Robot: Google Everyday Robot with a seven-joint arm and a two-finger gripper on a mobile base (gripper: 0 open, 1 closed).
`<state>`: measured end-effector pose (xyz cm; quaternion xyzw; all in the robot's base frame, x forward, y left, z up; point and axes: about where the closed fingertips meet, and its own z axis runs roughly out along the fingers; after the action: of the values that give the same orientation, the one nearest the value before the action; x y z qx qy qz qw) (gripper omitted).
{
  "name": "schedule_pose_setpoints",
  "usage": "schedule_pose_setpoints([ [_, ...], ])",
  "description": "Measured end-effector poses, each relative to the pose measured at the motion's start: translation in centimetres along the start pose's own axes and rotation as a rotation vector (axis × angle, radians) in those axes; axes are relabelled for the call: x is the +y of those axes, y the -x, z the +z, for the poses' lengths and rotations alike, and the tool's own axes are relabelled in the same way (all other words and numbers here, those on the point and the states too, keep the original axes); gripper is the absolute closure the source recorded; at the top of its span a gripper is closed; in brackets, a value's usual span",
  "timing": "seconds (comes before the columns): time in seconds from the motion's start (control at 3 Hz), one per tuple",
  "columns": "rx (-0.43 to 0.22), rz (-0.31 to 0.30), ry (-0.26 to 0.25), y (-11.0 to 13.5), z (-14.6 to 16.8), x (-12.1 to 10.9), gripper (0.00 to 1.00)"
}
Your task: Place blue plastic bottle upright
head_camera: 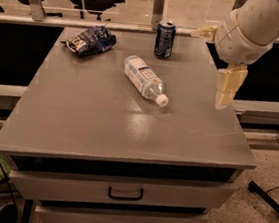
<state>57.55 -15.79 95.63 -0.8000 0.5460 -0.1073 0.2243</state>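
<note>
The blue plastic bottle (143,78) lies on its side near the middle of the grey table (103,124), white cap pointing toward the front right. It is clear with a white label with blue print. My gripper (226,88) hangs from the white arm above the table's right edge, to the right of the bottle and well apart from it. It holds nothing.
A dark blue drink can (164,39) stands upright at the back of the table. A blue and white snack bag (91,40) lies at the back left. The table has a drawer with a handle (125,194) in front. Chairs stand behind a rail.
</note>
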Motion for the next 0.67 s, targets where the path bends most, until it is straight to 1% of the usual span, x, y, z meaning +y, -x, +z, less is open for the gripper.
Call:
schedule_pose_setpoints([
  [0.33, 0.002, -0.189, -0.012, 1.4, 2.0, -1.8, 0.00],
  [0.67, -0.016, -0.378, 0.012, 2.6, 4.1, -3.2, 0.00],
])
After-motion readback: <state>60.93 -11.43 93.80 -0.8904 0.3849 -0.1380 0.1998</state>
